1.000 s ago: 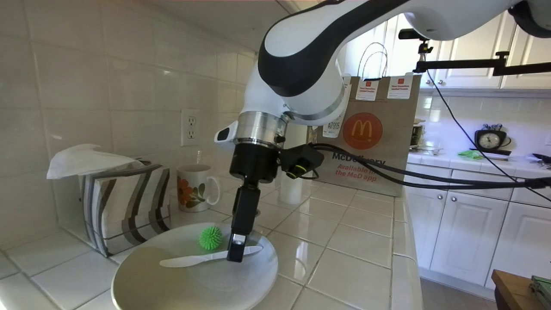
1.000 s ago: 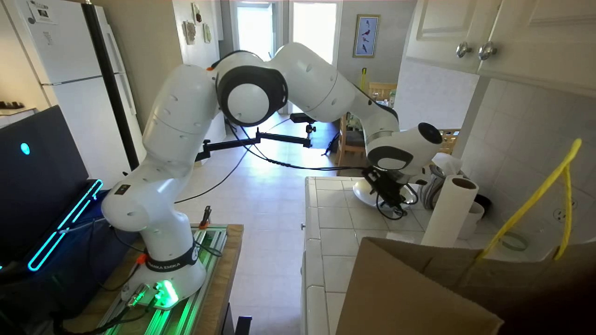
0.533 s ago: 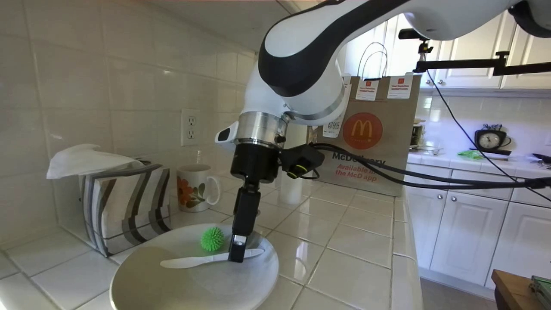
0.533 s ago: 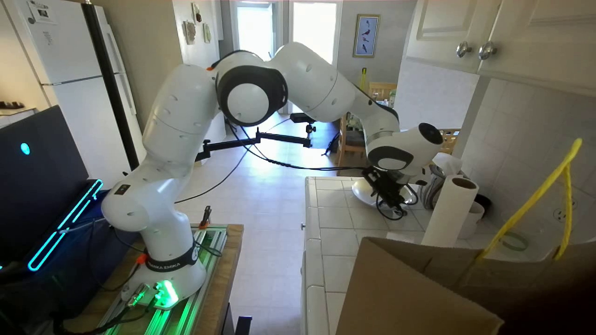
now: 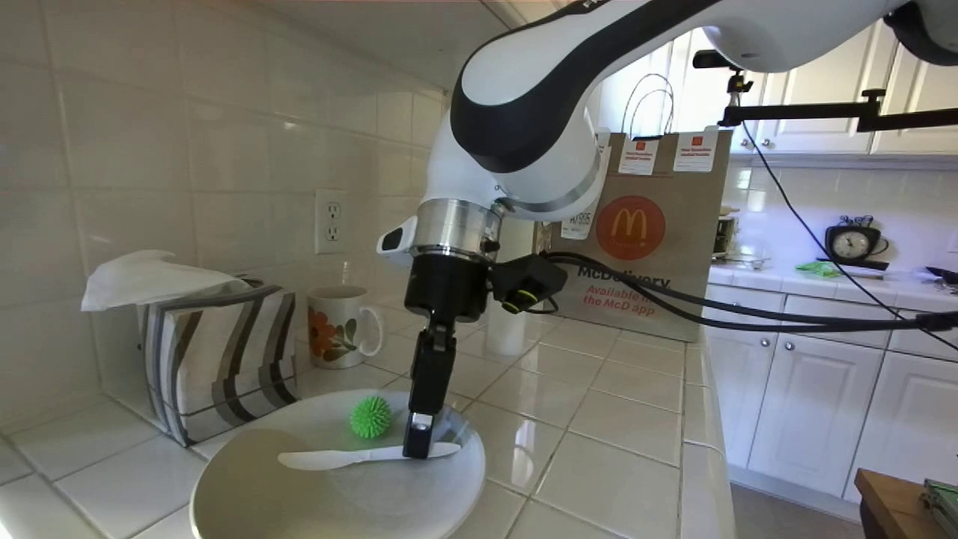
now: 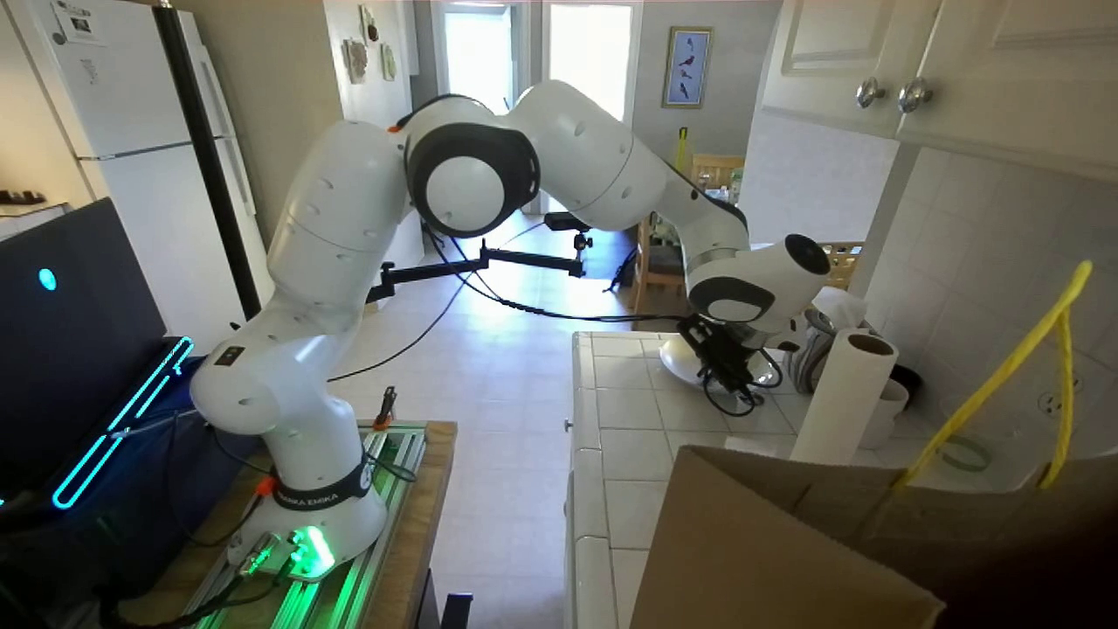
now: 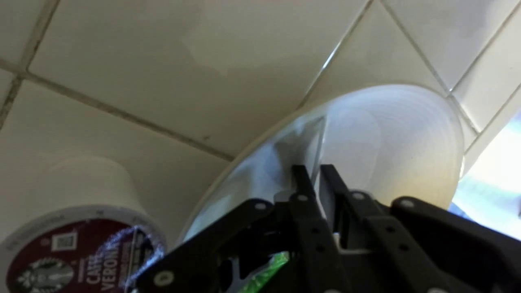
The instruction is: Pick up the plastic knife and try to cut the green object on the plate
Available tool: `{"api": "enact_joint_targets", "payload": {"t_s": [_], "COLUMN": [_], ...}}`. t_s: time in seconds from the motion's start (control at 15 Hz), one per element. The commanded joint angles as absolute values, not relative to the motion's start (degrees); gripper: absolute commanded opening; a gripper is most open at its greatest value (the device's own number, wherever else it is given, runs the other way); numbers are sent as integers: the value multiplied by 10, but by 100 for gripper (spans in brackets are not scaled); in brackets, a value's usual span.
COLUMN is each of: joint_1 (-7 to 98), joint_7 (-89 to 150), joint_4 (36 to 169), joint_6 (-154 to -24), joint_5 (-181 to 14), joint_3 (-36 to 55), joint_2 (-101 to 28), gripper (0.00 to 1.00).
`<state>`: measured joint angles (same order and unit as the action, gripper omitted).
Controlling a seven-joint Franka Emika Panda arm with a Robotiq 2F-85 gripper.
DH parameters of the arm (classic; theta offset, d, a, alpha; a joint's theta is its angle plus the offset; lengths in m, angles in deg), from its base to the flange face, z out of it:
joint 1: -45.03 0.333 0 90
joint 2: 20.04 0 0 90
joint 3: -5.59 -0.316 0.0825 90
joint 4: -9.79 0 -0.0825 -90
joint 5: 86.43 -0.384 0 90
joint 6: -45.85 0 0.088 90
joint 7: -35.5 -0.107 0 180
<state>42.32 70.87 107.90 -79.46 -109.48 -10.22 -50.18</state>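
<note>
The round white plate (image 5: 314, 505) sits on the tiled counter. The green object (image 5: 371, 417) rests in it near the back. The white plastic knife (image 5: 322, 459) lies across the plate in front of the green object. My gripper (image 5: 418, 442) points down at the knife's handle. In the wrist view the fingers (image 7: 313, 167) are nearly together, with the thin knife handle (image 7: 320, 146) between them, over the plate (image 7: 395, 91). The plate (image 6: 677, 354) also shows in an exterior view, where the arm hides the knife. A green patch shows among the gripper links, mostly hidden.
A striped napkin holder (image 5: 224, 359) and a flowered mug (image 5: 337, 329) stand by the wall. A Starbucks-labelled pod (image 7: 81, 254) stands near the plate. A paper towel roll (image 6: 843, 397) and a McDonald's bag (image 5: 658, 262) stand farther along the counter, whose edge (image 5: 703, 442) is beyond the plate.
The gripper has moved slightly right in an exterior view. The knife's handle end has shifted down and slightly right with it. The plate and green object have shifted only a little.
</note>
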Motion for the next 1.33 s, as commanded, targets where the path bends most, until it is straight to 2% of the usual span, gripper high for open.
{"api": "enact_joint_targets", "payload": {"t_s": [0.0, 0.8, 1.27], "joint_1": [434, 575, 617], "joint_7": [694, 536, 407], "joint_4": [1087, 1103, 1148], "joint_6": [-787, -779, -768], "joint_5": [-1087, -749, -524], "joint_3": [-92, -41, -13], "joint_2": [-491, -393, -340], "gripper": [0, 1, 1]}}
